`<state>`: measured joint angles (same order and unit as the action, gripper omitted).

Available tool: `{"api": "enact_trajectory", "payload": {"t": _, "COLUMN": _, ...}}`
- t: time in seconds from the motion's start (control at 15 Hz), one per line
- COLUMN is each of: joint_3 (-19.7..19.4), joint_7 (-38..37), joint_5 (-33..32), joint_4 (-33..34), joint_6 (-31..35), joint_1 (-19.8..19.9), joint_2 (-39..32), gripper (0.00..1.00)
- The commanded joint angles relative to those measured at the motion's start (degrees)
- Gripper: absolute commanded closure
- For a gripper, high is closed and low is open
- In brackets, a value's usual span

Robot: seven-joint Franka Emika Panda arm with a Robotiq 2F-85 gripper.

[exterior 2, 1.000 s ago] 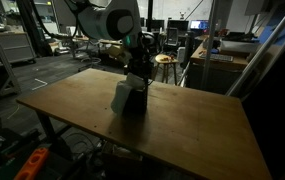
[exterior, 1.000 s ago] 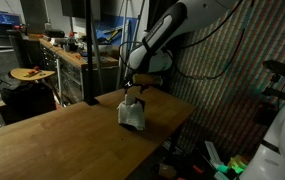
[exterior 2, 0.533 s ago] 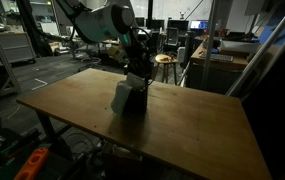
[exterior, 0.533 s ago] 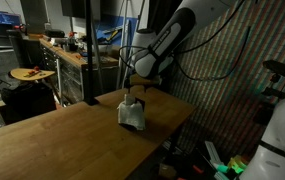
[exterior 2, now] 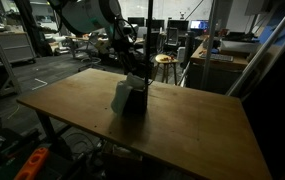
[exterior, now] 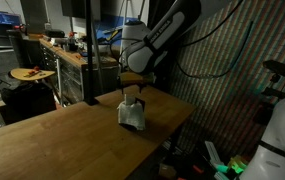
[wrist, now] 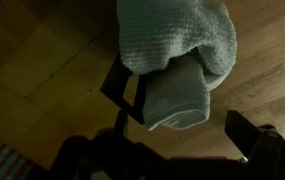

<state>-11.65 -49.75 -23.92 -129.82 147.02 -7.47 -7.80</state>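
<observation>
A light grey-green towel hangs folded over a small black stand on the wooden table; it shows in both exterior views. My gripper hovers a little above the towel and does not touch it. In the wrist view the towel drapes over the black stand, with the gripper open and empty below it. One dark fingertip shows at the right.
The towel stands near the table's middle. A round stool and a workbench lie beyond the table. A patterned wall panel is behind the arm. Lab clutter is in the background.
My gripper has stayed at about the same height, and the arm has swung. The towel and stand have not moved.
</observation>
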Motion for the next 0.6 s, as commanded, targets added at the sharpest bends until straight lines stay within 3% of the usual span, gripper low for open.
{"api": "enact_trajectory", "payload": {"t": 0.0, "joint_3": 2.71, "joint_7": -1.07, "joint_5": -0.09, "joint_4": -0.06, "joint_6": -1.53, "joint_1": 1.79, "joint_2": 1.14, "gripper": 0.0}}
{"api": "enact_trajectory", "payload": {"t": 0.53, "joint_3": 3.89, "joint_7": -0.36, "joint_5": 1.6, "joint_4": 2.28, "joint_6": -0.46, "joint_1": 3.4, "joint_2": -2.7, "gripper": 0.0}}
